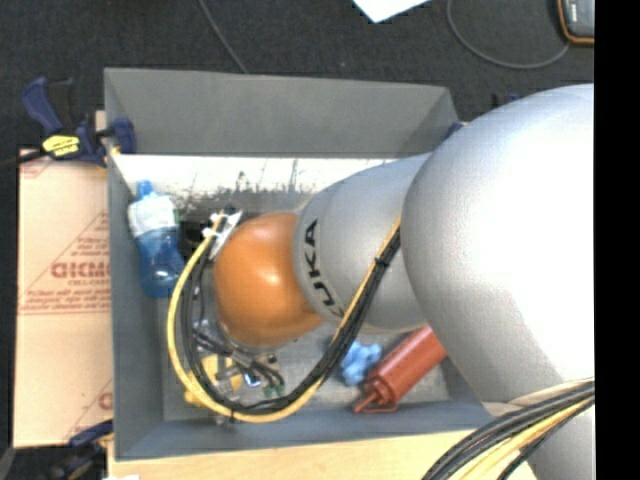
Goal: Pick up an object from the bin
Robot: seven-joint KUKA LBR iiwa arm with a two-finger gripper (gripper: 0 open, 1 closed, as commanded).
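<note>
The dark body of my gripper [214, 342] sits low in the left half of the bin, under the arm's orange cover. A clear blue bottle with a blue cap [154, 242] lies along the left wall, just left of the gripper. Small greenish and yellow bits [246, 373] show right below the gripper near the front wall. A small light-blue thing [357, 361] lies to the right of it, and a red-brown tube-like thing [402, 367] lies slanted beside that at the front right.
The arm reaches in from the right and hides the middle and right of the bin. Yellow and black cables loop from the wrist down toward the front wall. The bin's back wall stands behind the bottle.
</note>
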